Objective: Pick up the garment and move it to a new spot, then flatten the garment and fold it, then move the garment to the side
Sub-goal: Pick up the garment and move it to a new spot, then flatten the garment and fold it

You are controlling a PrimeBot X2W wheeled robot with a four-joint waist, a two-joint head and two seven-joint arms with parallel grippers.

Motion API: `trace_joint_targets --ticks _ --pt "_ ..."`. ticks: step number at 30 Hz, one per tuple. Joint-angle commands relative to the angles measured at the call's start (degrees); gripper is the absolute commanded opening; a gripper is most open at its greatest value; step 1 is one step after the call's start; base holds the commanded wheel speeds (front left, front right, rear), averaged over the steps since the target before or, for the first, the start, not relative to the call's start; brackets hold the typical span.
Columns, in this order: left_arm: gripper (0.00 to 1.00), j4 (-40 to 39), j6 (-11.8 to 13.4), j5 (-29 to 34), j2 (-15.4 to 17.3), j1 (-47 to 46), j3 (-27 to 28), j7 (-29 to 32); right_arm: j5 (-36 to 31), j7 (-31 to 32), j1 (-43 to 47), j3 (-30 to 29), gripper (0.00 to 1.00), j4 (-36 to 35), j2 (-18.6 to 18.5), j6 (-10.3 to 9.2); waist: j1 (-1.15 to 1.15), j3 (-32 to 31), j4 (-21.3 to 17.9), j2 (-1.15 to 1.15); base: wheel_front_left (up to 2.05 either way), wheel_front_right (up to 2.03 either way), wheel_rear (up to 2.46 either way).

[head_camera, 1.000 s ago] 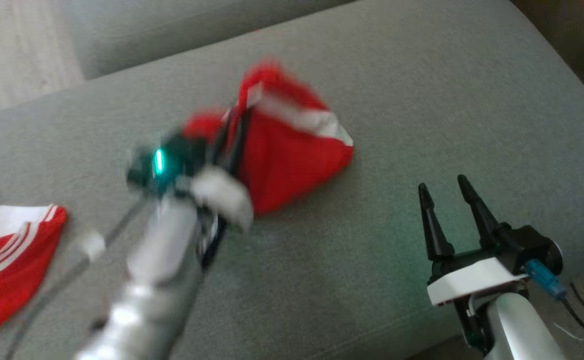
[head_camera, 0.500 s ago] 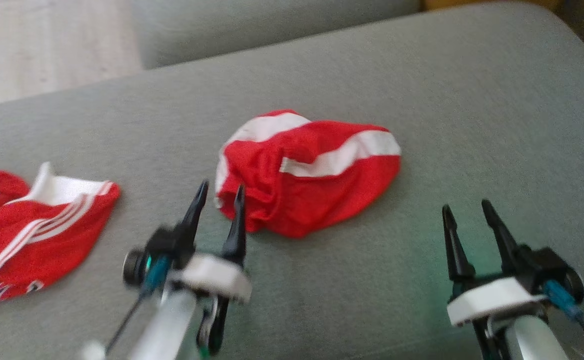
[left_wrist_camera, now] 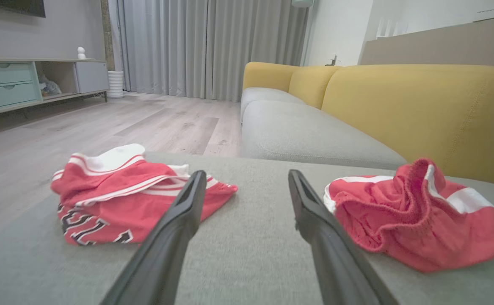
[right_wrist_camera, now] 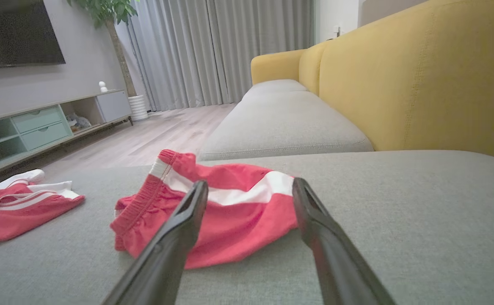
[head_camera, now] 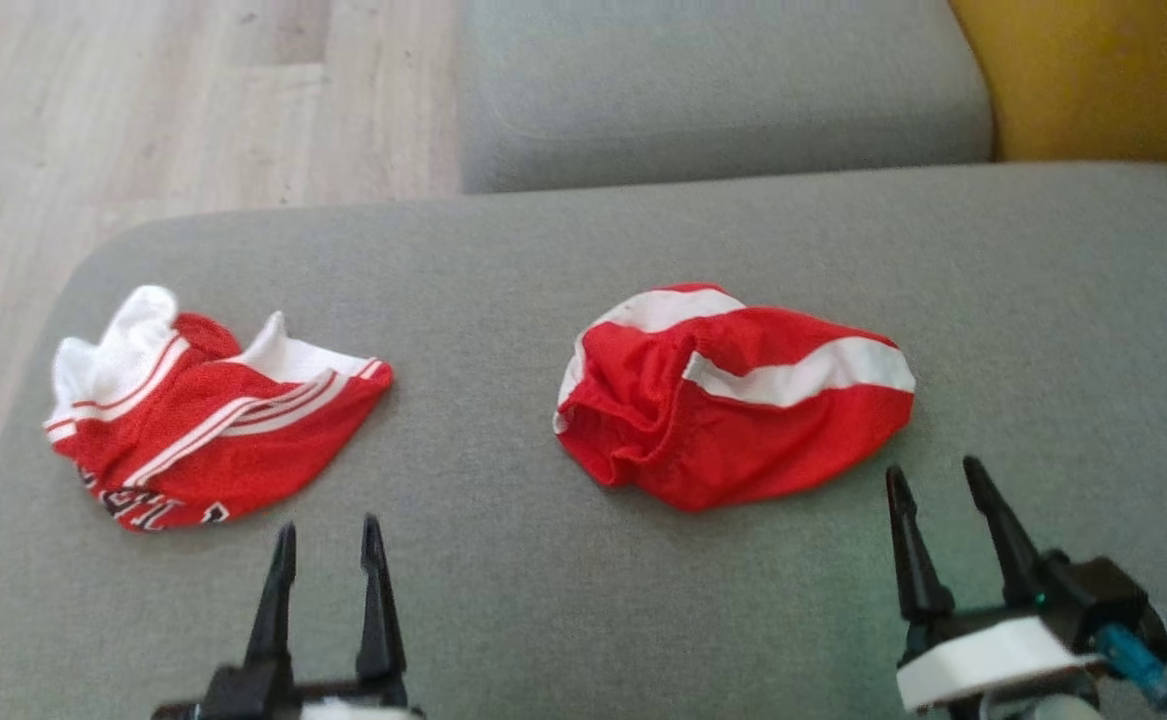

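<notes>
The garment (head_camera: 733,400), red shorts with white stripes, lies crumpled in a heap on the grey cushion (head_camera: 503,580), with nothing holding it. It also shows in the left wrist view as the garment (left_wrist_camera: 420,216) and in the right wrist view as the garment (right_wrist_camera: 230,212). My left gripper (head_camera: 329,524) stands open near the cushion's front edge, well to the left of and nearer than the heap. In its own view the left gripper (left_wrist_camera: 247,173) is empty. My right gripper (head_camera: 932,468) is open and empty just in front of the heap's right end; its own view shows the right gripper (right_wrist_camera: 250,183) facing the shorts.
A second red garment with white trim and dark lettering (head_camera: 213,430) lies crumpled at the cushion's left end. Behind are another grey seat cushion (head_camera: 723,90) and the yellow backrest (head_camera: 1093,80). Wood floor (head_camera: 143,100) lies past the left edge.
My left gripper has opened, let go of the garment and drawn back toward the near edge. The garment has dropped into a heap. The head camera has shifted, and the right gripper stayed open.
</notes>
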Motion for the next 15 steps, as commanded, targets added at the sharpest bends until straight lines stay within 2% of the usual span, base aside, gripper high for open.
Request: trace_joint_targets --ticks 1,15 --pt "1.00 -2.27 0.30 0.38 0.10 -2.15 1.61 -0.45 0.02 -0.63 -1.31 1.63 1.00 -1.94 -0.26 -0.04 0.01 -0.43 0.45 0.00 0.00 0.00 0.00" --pt "1.00 -3.53 0.13 1.82 0.09 -0.86 1.08 -0.46 -0.43 -0.63 0.93 1.45 1.00 -3.34 -0.26 -0.04 0.01 -0.95 1.73 0.00 0.00 0.00 0.00"
